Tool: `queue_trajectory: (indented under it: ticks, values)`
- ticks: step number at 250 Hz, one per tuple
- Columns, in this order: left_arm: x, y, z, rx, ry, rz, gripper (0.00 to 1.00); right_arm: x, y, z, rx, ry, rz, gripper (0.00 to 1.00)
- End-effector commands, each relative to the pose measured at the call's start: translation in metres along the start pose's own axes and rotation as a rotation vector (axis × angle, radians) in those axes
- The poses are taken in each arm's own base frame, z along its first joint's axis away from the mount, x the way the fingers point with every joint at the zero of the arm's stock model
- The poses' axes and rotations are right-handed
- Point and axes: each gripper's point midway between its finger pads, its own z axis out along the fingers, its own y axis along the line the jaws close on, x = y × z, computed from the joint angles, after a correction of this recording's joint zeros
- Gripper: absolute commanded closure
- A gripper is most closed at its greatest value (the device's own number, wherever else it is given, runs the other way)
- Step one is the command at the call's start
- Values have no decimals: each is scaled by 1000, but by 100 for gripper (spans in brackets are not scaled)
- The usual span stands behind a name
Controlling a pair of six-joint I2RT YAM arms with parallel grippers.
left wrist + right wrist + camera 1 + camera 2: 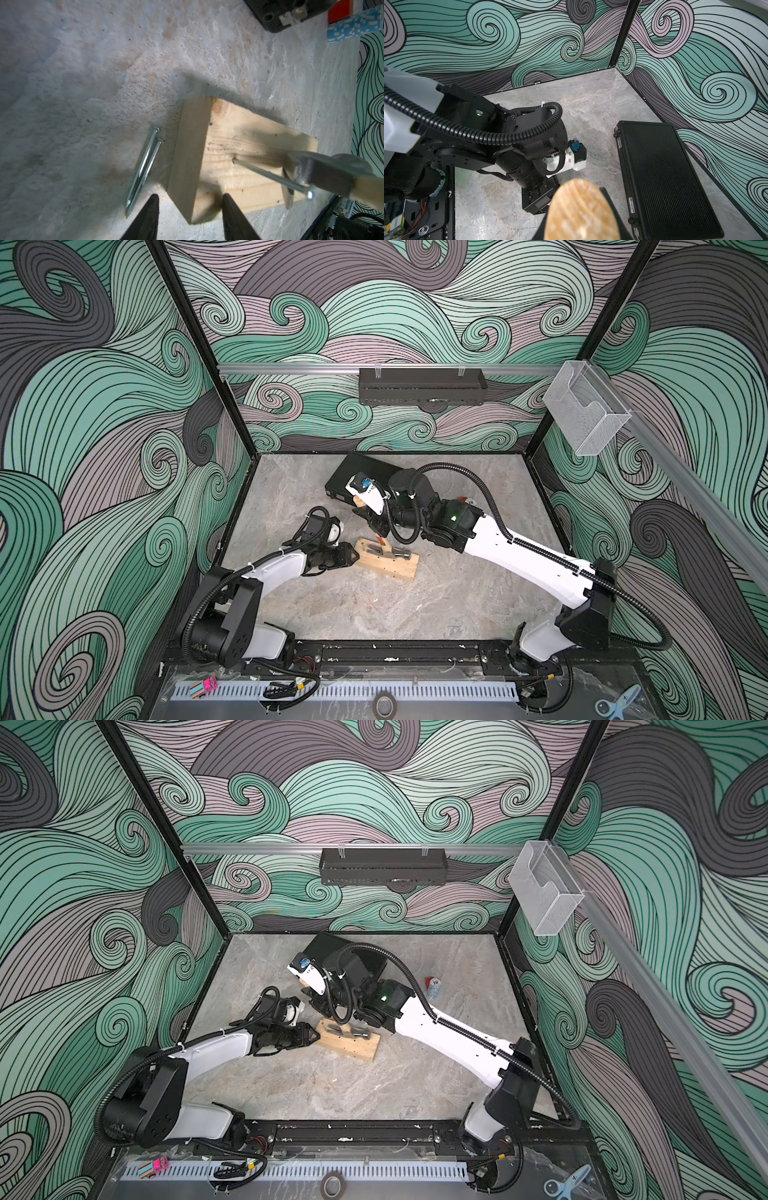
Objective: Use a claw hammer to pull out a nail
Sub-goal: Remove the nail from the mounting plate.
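Claw hammer meets the nail in the wooden block; my right fingers clamp its handle, left fingers open astride the block's corner.

A wooden block lies near the middle of the table. The claw hammer has its head on the block's top, touching a nail that stands tilted out of it; the handle rises toward the far left. Two loose nails lie side by side on the table just beside the block's left end. A case lies flat behind the block, near the far wall, a small item to its right.
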Motion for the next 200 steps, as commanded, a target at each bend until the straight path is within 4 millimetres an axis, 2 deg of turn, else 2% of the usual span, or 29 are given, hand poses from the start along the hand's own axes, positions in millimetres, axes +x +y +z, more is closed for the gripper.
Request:
queue_trajectory:
  ticks: [1,63,165,200]
  values:
    - [7,10,3,-49,27,-8,54,-43,-12,-8,51,-125,-11,100]
    - [8,15,3,-72,26,-29,57,-48,-25,2,122,-147,34,100]
    - [11,19,4,-97,33,-54,58,-63,-29,-4,142,-239,90,100]
    - [13,23,4,-114,36,-70,59,-62,-33,-6,182,-256,103,100]
